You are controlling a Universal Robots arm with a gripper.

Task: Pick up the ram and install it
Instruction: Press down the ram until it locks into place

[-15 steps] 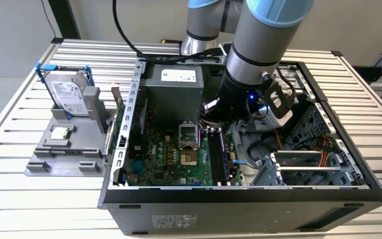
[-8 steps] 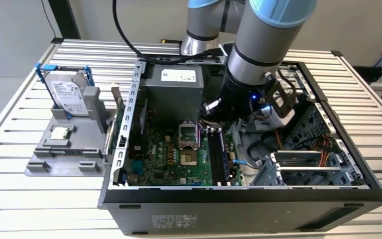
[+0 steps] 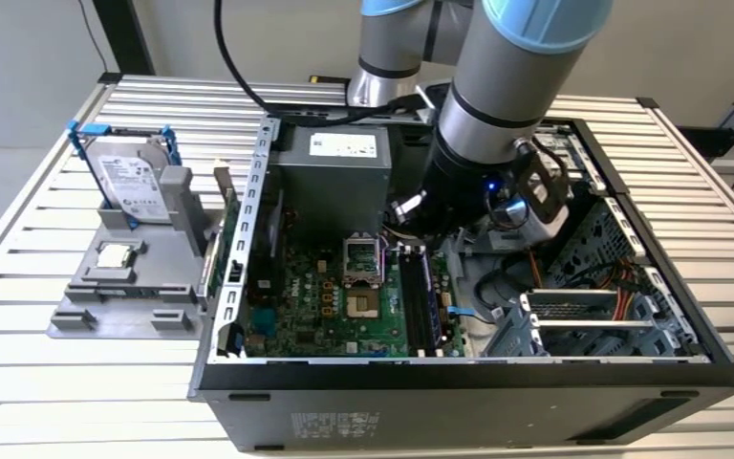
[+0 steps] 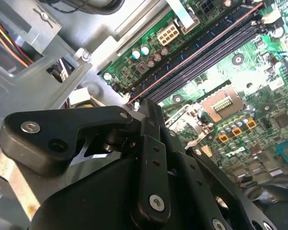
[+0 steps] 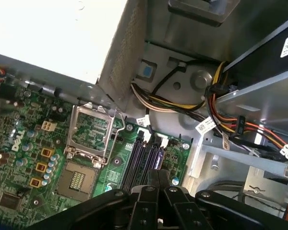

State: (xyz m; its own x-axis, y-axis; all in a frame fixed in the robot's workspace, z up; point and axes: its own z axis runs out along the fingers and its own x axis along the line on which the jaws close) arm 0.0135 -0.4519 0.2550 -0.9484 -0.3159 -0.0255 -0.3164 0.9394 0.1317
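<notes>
The ram [image 4: 196, 51] is a thin dark stick standing on edge in the outermost of the black memory slots [image 4: 216, 55] on the green motherboard [image 3: 329, 306]. It also shows in the exterior view [image 3: 427, 287] and in the first wrist view [image 5: 156, 155]. My gripper [image 4: 145, 106] hangs inside the open computer case [image 3: 469, 373], with its black fingers [image 5: 151, 184] shut together over the ram. I cannot tell whether the tips touch it. In the first wrist view my gripper [image 5: 158, 176] sits just above the slot ends.
A grey power supply [image 3: 341, 158] and an open processor socket [image 3: 363, 260] lie beside the slots. Bundled cables [image 5: 182, 103] and a metal drive cage [image 3: 584, 316] crowd the other side. Outside the case, a hard drive [image 3: 125, 177] stands on a grey fixture [image 3: 112, 311].
</notes>
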